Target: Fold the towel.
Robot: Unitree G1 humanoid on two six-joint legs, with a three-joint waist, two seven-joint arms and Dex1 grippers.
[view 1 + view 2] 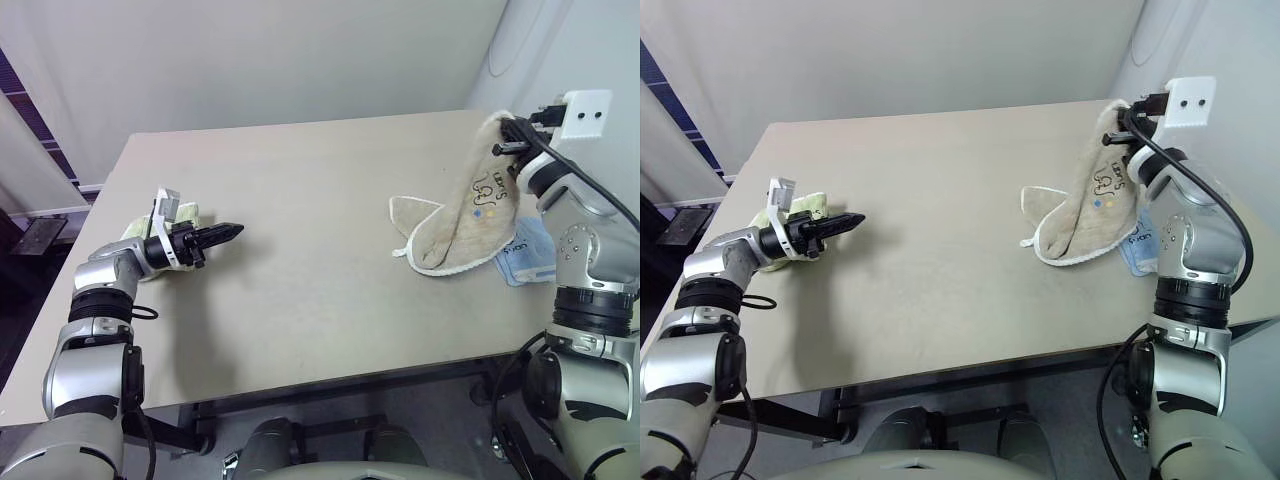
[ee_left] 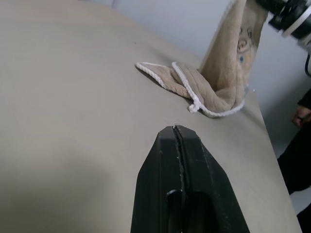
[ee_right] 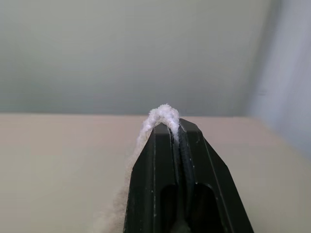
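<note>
Right wrist view: right claw [image 3: 176, 127] pinches fuzzy white-corded terry towel [image 1: 470, 215].

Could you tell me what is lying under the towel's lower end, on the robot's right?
A light-blue cloth lies on the table, partly under the towel. Only its printed outer part shows; the rest is covered.

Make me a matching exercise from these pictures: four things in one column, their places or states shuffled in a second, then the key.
Things:
1. towel
2. left gripper
3. light-blue cloth
4. pale-green cloth

States:
A. shut on nothing, above bare table
B. flat, partly under the towel
C. beside the left wrist
D. one edge lifted by the right gripper, the rest on the table

Pairs: 1-D, 2-A, 3-B, 4-C
</note>
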